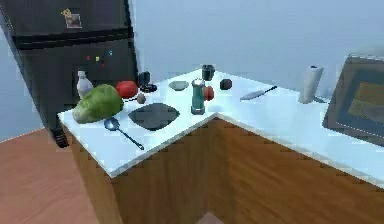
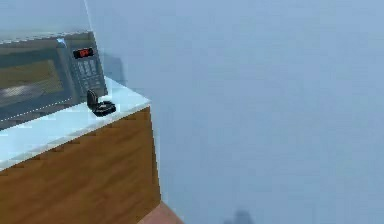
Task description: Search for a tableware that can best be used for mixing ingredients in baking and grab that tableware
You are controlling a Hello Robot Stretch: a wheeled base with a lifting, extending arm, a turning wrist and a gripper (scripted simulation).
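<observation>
We cannot tell how our tool stands right now. We are at the looking step. Ahead of us is the long white desk [image 1: 270, 115] with brown wood sides. On it lies a dark flat square pan [image 1: 153, 116]. Just behind the pan, beside a tall blue-green cup [image 1: 198, 97], sits a small pale round dish [image 1: 178, 86]. We think it may be the mixing bowl, but it is too small to be sure. A big green lettuce [image 1: 97, 103] and a red tomato [image 1: 126, 89] lie near the black fridge [image 1: 70, 45]. Next we should roll closer and turn so our arm side faces that dish.
</observation>
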